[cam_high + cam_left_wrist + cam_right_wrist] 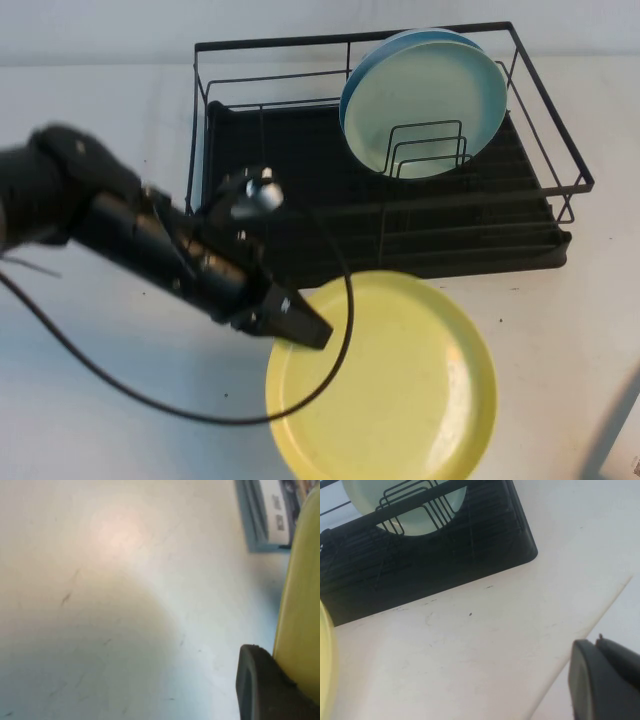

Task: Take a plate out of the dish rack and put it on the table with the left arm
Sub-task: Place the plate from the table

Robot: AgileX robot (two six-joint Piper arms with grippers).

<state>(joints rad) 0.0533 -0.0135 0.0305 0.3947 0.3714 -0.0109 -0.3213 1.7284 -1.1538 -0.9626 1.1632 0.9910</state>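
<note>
The pale yellow plate (385, 385) is held above the white table (90, 410) in front of the black dish rack (300, 200). My left gripper (303, 331) reaches in from the left and is shut on the plate's left rim. In the left wrist view one black finger (257, 687) presses against the yellow rim (300, 605); the other finger is hidden behind the plate. My right gripper (592, 646) hovers shut and empty over the table's right edge, apart from the rack (445, 555).
Two light blue-green plates (430, 100) stand upright in the rack's right half behind wire dividers. The left arm's black cable (130, 395) loops over the table and the plate's left part. A grey labelled object (270, 515) sits beyond the plate in the left wrist view.
</note>
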